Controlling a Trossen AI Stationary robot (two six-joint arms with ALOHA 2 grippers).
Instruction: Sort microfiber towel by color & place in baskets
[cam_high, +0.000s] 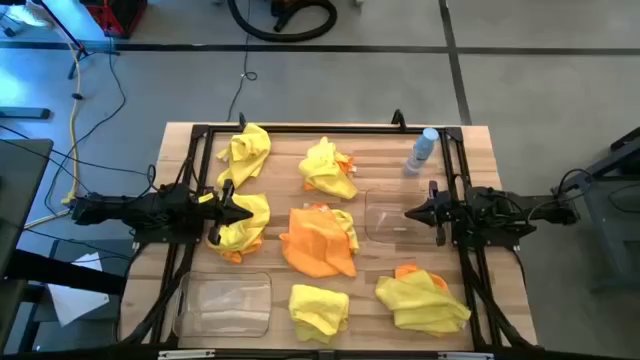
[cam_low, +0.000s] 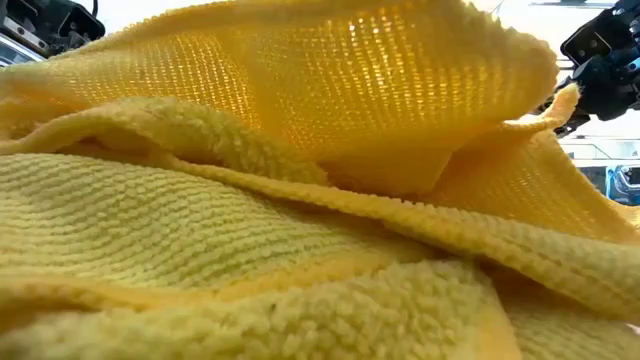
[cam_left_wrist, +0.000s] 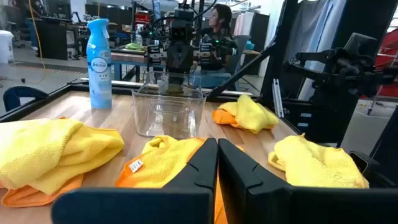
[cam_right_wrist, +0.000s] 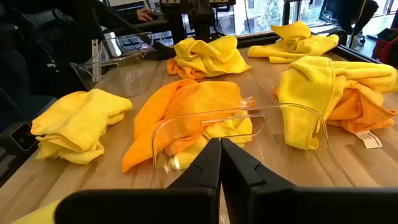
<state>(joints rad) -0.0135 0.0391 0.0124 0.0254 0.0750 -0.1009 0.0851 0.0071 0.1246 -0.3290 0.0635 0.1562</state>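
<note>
Mostly, your low view is blocked: a yellow towel (cam_low: 300, 200) fills nearly the whole frame, and only dark arm parts peek in at the upper corners.

From above, you see the left gripper (cam_high: 243, 213) at centre left of the frame, its tip over a yellow-and-orange heap (cam_high: 240, 225). In its wrist view the two fingers (cam_left_wrist: 199, 168) stand pressed together with nothing between them. The right gripper (cam_high: 408, 212) sits at centre right, its tip over one clear basket (cam_high: 385, 215); its fingers (cam_right_wrist: 236, 165) also meet, holding nothing. That basket's rim is faint against the wood, so its far edge is hard to trace.

The second basket (cam_high: 222, 303) lies at the lower left. An orange towel (cam_high: 318, 242) spreads at the centre, with yellow cloth tucked along its right side. Other yellow towels lie at upper left (cam_high: 246, 152), upper centre (cam_high: 328, 168), lower centre (cam_high: 318, 309) and lower right (cam_high: 424, 301); the last shows an orange bit at its top, mostly hidden. A spray bottle (cam_high: 422, 150) stands at upper right.
</note>
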